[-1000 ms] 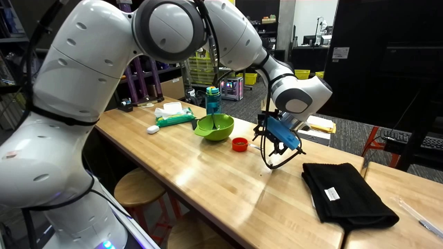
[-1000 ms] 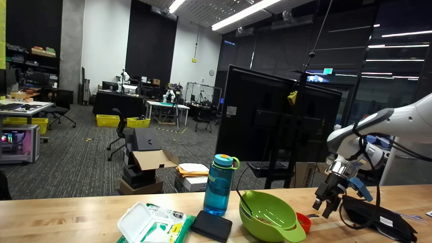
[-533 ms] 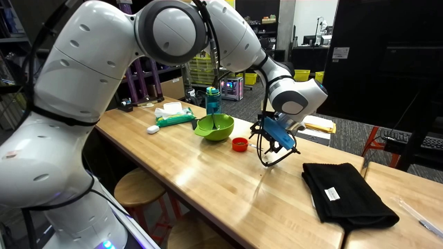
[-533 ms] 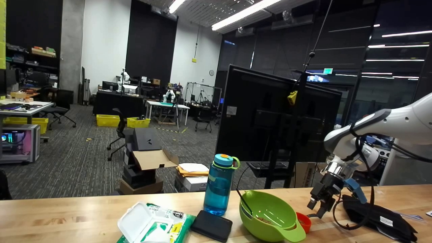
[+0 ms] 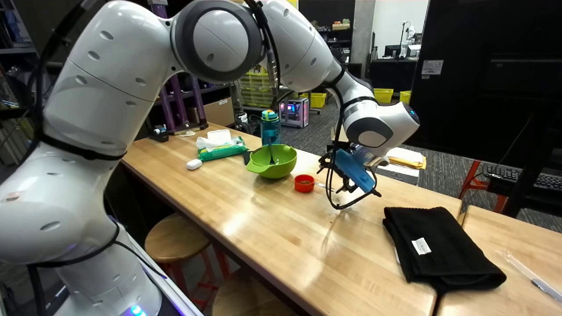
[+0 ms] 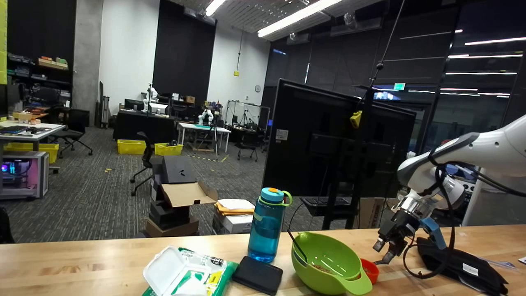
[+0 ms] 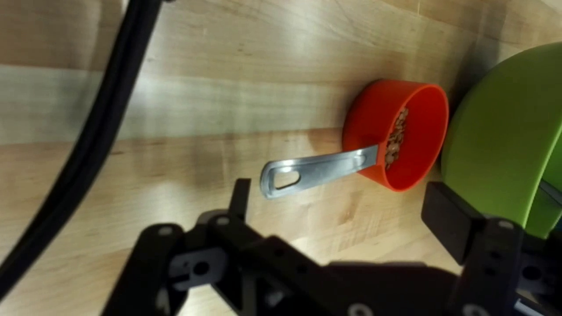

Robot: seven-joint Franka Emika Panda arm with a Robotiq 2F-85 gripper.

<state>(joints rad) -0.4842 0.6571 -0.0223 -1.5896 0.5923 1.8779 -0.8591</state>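
Observation:
My gripper [image 7: 338, 188] is open and empty in the wrist view, its two black fingertips wide apart. It also shows above the table in an exterior view [image 5: 333, 179] and in an exterior view [image 6: 384, 250]. Nearest is a red measuring cup [image 7: 369, 118] with brown pellets inside; the cup also shows in both exterior views [image 5: 304, 184] [image 6: 371, 271]. Its flat metal handle [image 7: 325, 169] points toward my left fingertip and lies apart from it in the wrist view. A green bowl [image 7: 487, 131] stands beside the cup, with a dark utensil in it.
A blue bottle [image 6: 265, 230], a black flat case [image 6: 258, 274] and a green wipes pack [image 5: 223, 152] stand beyond the bowl. A folded black cloth [image 5: 434, 250] lies on the table [image 5: 263, 219] near the arm. A black cable [image 7: 105, 118] hangs beside the gripper.
The gripper has moved slightly toward the red cup and its handle over the last second, with a small tilt of the wrist. The cup, bowl and other things have not moved.

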